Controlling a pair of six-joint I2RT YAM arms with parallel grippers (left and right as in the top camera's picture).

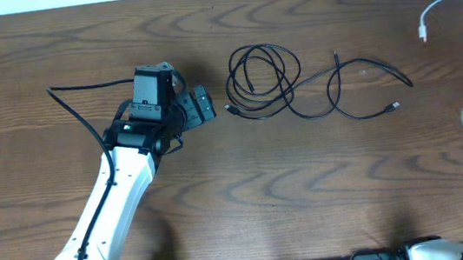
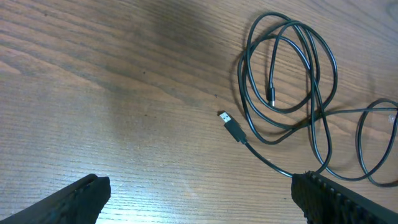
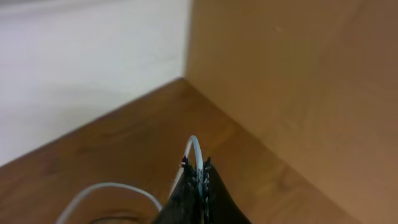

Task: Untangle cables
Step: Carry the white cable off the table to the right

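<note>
Lying on the brown wooden bench [image 1: 116,38], thin black looped cables [image 1: 265,82] sit just beyond the left tool [image 1: 207,106].
Left wrist: tool spread wide, empty; cables ahead-right.
Right wrist: right tool [image 3: 199,183] pinched closed on a thin white cable [image 3: 193,146].

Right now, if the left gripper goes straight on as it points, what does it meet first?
Probably the plug end of the black cable, lying just ahead of the open left gripper, though the gripper's height is unclear.
</note>
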